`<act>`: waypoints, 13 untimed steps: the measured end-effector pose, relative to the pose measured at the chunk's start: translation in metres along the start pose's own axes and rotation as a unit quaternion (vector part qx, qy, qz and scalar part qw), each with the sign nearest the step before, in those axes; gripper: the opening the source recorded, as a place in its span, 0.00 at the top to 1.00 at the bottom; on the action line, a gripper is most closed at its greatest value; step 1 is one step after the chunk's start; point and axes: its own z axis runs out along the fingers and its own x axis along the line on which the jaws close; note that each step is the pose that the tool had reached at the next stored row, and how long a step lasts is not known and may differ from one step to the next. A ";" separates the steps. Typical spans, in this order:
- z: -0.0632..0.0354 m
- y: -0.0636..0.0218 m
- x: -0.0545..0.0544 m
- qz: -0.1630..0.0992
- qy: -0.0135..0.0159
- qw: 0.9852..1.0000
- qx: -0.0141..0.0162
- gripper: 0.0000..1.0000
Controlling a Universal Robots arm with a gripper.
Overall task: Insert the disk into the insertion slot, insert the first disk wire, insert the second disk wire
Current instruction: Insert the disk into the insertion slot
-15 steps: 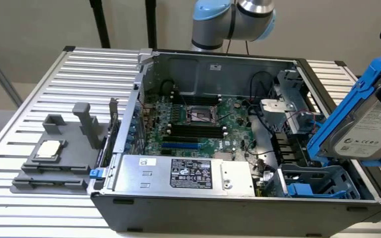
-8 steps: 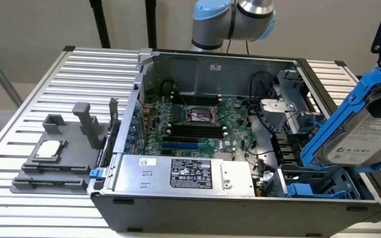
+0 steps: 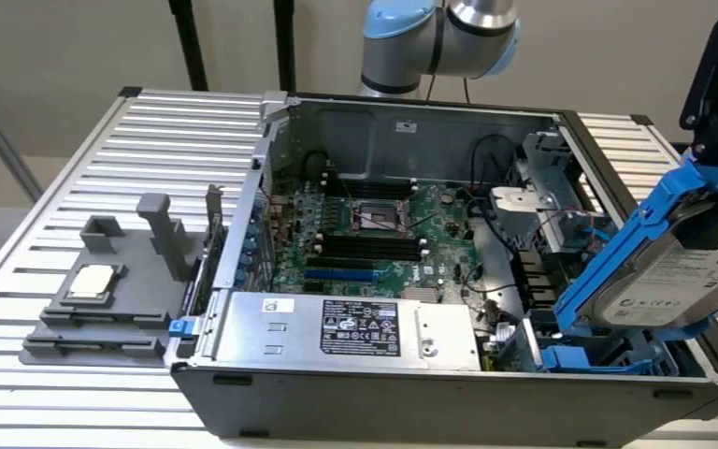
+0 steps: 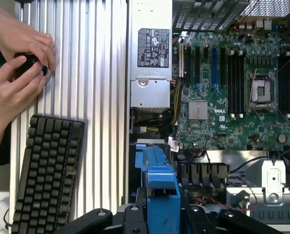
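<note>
Blue-framed disk (image 3: 677,271) hangs tilted at the exterior view's right, clamped in the partly closed gripper (image 4: 162,214), above the insertion slot (image 3: 615,360); clean entry likely needs its frame squared to the opening.

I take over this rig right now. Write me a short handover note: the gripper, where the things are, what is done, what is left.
Gripper: shut on the disk, gripping its blue frame.
Disk: in the air, tilted, over the corner of the open computer case at the exterior view's right.
Slot: in that corner, below the disk; the disk is not in it.
Done: disk picked up.
Left: disk into the slot, then both wires.
Note: a person's hands are on the table beside a keyboard.
</note>
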 end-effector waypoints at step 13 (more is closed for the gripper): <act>0.0221 0.0041 0.001 -0.012 -0.005 1.000 0.006 0.68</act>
